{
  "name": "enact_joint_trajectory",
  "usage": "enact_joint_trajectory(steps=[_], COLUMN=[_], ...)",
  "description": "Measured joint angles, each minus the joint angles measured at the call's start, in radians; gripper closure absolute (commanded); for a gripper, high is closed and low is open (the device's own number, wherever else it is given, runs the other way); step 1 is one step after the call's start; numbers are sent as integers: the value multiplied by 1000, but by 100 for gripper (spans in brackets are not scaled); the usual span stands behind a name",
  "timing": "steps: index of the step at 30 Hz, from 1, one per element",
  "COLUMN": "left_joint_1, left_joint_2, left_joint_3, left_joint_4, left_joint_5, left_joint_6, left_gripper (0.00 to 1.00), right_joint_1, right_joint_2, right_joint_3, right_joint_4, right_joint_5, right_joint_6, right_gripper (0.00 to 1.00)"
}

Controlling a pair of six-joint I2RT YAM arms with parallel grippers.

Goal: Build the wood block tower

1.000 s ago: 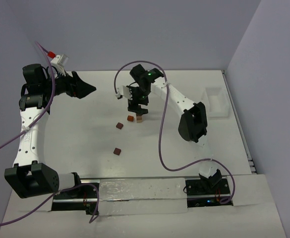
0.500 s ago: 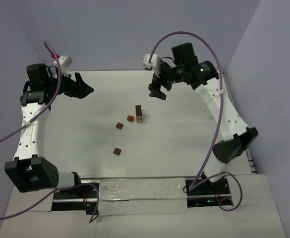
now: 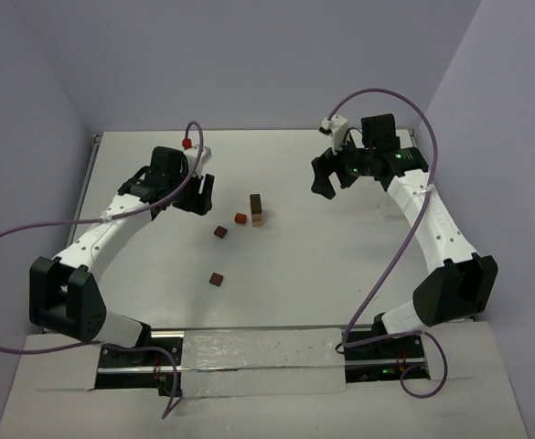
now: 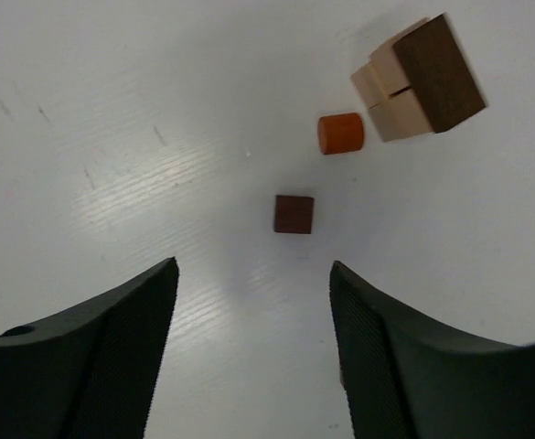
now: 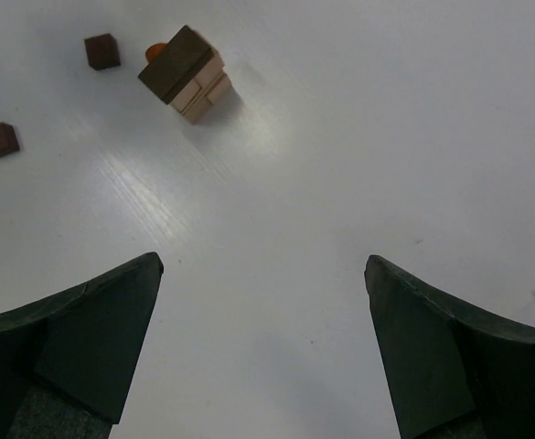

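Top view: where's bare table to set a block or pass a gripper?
Free: between tower and right gripper; near strip below the lone dark cube. Crowded: tower's left, orange cylinder and second dark cube by left gripper.

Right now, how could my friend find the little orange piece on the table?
Near the middle of the white table stands a short tower, tan blocks with a dark one on top. The orange piece sits just left of it in the top view. It alone is round and orange; the nearest loose block is a dark brown cube.
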Motion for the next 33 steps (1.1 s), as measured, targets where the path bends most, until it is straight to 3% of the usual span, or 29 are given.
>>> enact_joint_trajectory(steps=[5, 14, 23, 33], left_joint_1=[-20, -106, -127, -157], left_joint_2=[100, 234, 371, 412], left_joint_3=[-1, 0, 25, 32], left_joint_4=[13, 24, 23, 24], left_joint_5=[-70, -92, -93, -100], left_joint_6=[-54, -130, -163, -169], left_gripper=[28, 31, 38, 46], right_joint_1=[-53, -66, -69, -72], right_joint_2=[-43, -55, -45, -30], right_joint_3=[-11, -11, -11, -11], right_joint_4=[46, 72, 72, 71], right_joint_5=[-9, -48, -64, -71], right_joint_6=[52, 86, 87, 87], right_gripper=[0, 0, 0, 0])
